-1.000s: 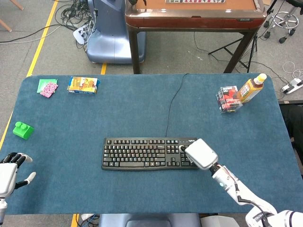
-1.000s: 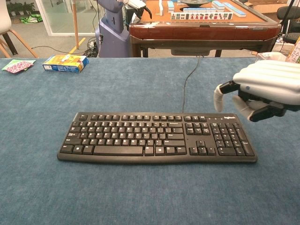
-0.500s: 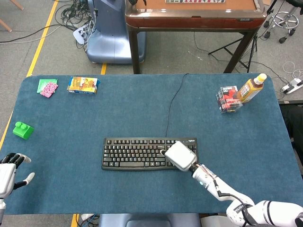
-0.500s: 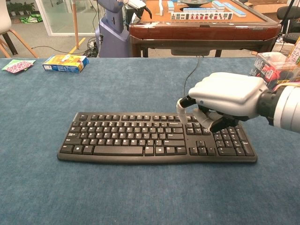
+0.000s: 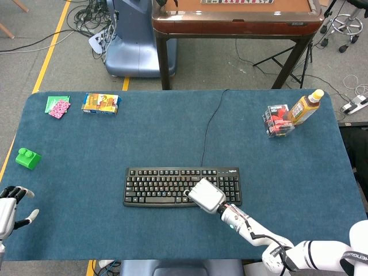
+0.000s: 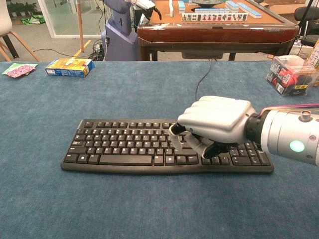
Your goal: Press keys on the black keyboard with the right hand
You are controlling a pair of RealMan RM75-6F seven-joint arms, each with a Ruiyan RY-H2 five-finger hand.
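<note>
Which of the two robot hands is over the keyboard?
The right robot hand, fingers curled down over the black keyboard. The left robot hand sits far away at the table's edge.

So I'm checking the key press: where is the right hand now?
In both views the right hand sits over the right half of the black keyboard, its fingers curled down onto the keys left of the number pad.

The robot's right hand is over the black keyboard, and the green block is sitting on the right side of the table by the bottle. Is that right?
Not quite. The right hand is over the black keyboard, but the green block sits on the table's left side, far from the bottle. The head view shows this.
</note>
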